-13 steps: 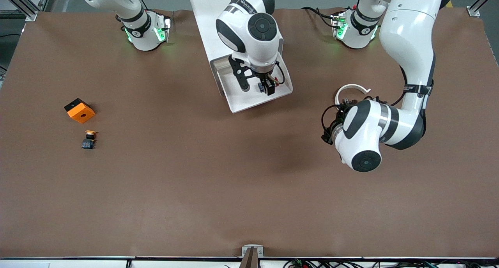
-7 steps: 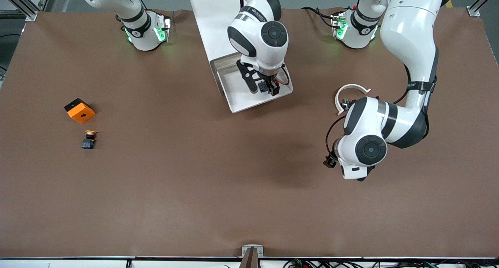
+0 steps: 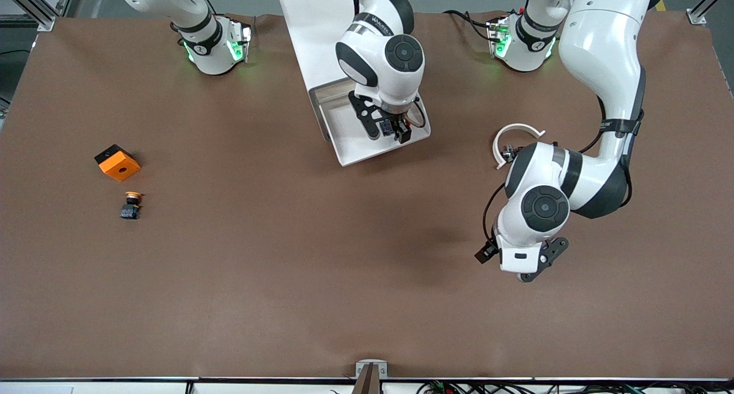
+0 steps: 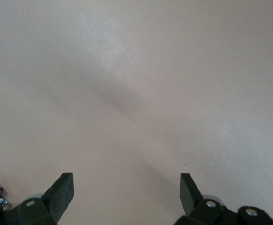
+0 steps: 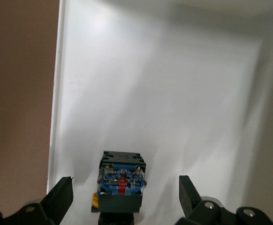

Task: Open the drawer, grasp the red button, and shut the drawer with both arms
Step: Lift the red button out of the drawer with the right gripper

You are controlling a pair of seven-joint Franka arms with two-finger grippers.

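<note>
Button [image 5: 121, 180] sits in the open drawer [image 3: 358, 144], upper centre of the front frame, near the tray's middle. In the right wrist view we see its blue-black body end-on, directly between the right gripper [image 3: 390, 130] jaws, which are spread fully and hold nothing. Cap isn't visible from here. We judge it light, rigid, hard plastic, likely to skid on the smooth tray if nudged. Best hold: across the flat sides of the square body, not the rounded cap. Left gripper [image 3: 524, 262] waits over bare surface [image 3: 287, 279], lower right of the frame, jaws wide, empty.
</note>
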